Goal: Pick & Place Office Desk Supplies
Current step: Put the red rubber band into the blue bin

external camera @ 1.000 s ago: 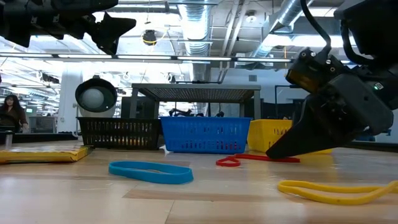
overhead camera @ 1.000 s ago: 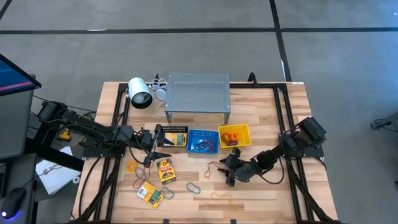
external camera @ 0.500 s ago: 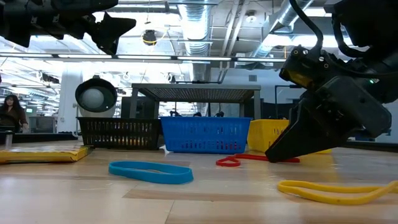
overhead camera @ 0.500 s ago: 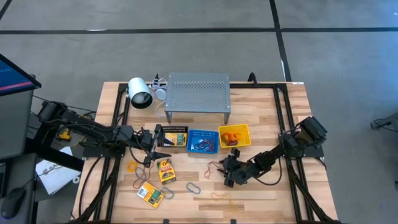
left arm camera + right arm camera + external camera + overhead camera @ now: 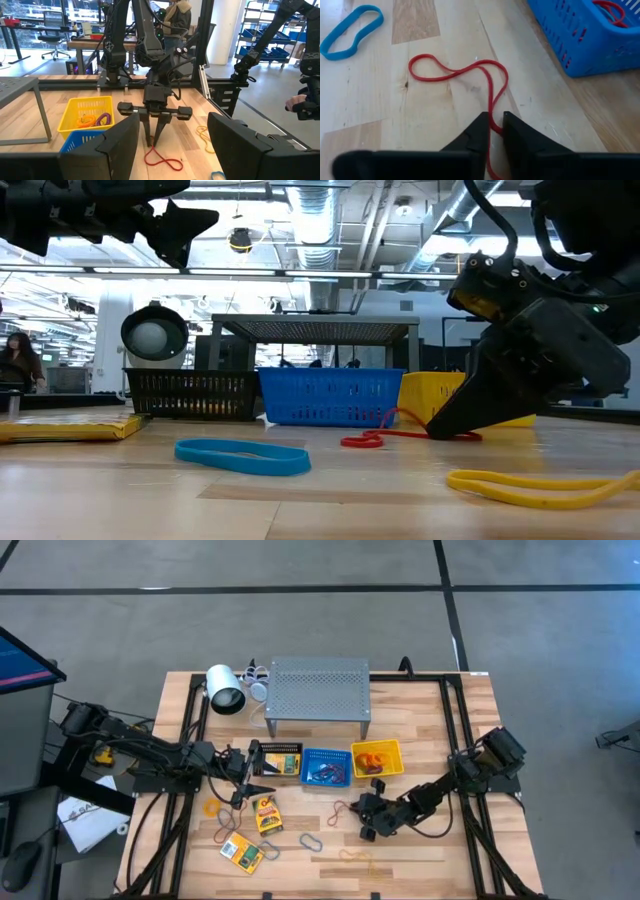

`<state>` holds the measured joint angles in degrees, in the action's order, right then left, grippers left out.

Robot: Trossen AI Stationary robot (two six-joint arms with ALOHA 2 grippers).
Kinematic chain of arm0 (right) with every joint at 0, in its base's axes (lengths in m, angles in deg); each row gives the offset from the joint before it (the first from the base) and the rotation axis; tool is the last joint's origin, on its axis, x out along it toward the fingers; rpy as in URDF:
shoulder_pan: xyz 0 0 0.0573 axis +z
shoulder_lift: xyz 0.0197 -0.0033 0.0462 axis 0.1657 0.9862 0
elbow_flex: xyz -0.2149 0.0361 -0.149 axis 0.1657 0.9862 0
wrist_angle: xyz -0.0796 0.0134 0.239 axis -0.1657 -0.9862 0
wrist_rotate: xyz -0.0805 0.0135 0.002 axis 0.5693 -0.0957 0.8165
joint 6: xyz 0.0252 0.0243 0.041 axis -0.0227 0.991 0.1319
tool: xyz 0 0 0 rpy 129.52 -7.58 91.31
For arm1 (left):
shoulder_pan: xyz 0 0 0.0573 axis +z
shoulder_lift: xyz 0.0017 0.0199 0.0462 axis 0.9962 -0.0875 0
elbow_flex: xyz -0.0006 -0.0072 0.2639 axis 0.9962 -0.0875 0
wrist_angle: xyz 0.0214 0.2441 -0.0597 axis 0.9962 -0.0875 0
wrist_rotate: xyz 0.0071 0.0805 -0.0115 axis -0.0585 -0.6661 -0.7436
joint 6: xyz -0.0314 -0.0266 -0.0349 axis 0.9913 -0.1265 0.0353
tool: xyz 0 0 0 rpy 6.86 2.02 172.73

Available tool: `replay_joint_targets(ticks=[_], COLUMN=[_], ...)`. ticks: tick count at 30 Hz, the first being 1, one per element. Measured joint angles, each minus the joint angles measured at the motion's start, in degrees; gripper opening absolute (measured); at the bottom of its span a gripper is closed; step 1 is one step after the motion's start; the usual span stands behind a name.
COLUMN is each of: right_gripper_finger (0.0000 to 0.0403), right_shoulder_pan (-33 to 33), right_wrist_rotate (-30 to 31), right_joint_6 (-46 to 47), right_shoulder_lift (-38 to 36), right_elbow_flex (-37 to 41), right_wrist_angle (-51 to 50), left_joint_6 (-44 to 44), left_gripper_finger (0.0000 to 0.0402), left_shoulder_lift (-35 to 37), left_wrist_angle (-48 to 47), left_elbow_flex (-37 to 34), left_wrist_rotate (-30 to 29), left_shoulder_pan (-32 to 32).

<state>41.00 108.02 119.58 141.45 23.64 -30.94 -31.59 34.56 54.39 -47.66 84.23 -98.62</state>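
Note:
A thin red band loop (image 5: pixel 451 69) lies on the wooden table in front of the blue basket (image 5: pixel 580 35); it also shows in the low view as a red loop (image 5: pixel 372 439). My right gripper (image 5: pixel 494 119) slants down onto the end of the loop nearest it and is shut on it. My left gripper (image 5: pixel 258 787) hovers open and level above the table's left half, over the yellow-and-green packs (image 5: pixel 267 815), touching nothing. A blue band (image 5: pixel 242 456) and a yellow band (image 5: pixel 540 485) lie flat near the table's front edge. My right gripper pinches the red band's near end (image 5: pixel 492 107) between its two fingertips, where the loop's strands run together. The fingers slant down from the table's right side. Most of the loop lies slack on the table; a short stretch by the fingers arches up (image 5: pixel 388 418).
A black basket (image 5: pixel 278 760), the blue basket (image 5: pixel 326 767) and a yellow basket (image 5: pixel 377 758) stand in a row behind the band. Farther back are the grey perforated shelf (image 5: pixel 318 690) and a white cylinder (image 5: pixel 225 690). A second pack (image 5: pixel 242 854) and a grey-blue band (image 5: pixel 311 841) lie front left.
My right gripper has tipped steeper and shut its fingers on the red band's near end. The stretch of band beside the fingers has risen into a small arch; the rest has stayed flat on the table.

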Motion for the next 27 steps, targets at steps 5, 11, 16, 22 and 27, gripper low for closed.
replay_joint_targets(ticks=[5,11,16,22,27], right_gripper_finger=[0.0006,0.0002,0.0001,0.0,0.0], right_shoulder_pan=[-0.02,-0.44,-0.32,-0.42,-0.35], right_wrist_rotate=[-0.27,-1.2,-2.83,-1.31,-0.53], right_joint_6=[1.06,1.04,-0.73,-2.45,-5.47], right_shoulder_lift=[0.0,-1.7,-4.64,-7.93,-10.05], right_elbow_flex=[0.07,0.22,0.44,0.35,0.33], right_wrist_angle=[0.37,1.29,0.36,1.07,3.44], left_joint_6=[-0.01,-0.01,0.01,0.0,0.02], left_gripper_finger=[0.0232,0.0232,0.0232,0.0232,0.0232], left_shoulder_lift=[0.0,0.0,0.0,0.0,0.0], left_wrist_angle=[0.0,0.0,0.0,0.0,0.0], left_elbow_flex=[0.0,0.0,0.0,0.0,-0.02], left_wrist_rotate=[0.0,-0.01,-0.02,0.0,0.0], left_shoulder_pan=[0.01,0.0,-0.01,-0.01,-0.01])
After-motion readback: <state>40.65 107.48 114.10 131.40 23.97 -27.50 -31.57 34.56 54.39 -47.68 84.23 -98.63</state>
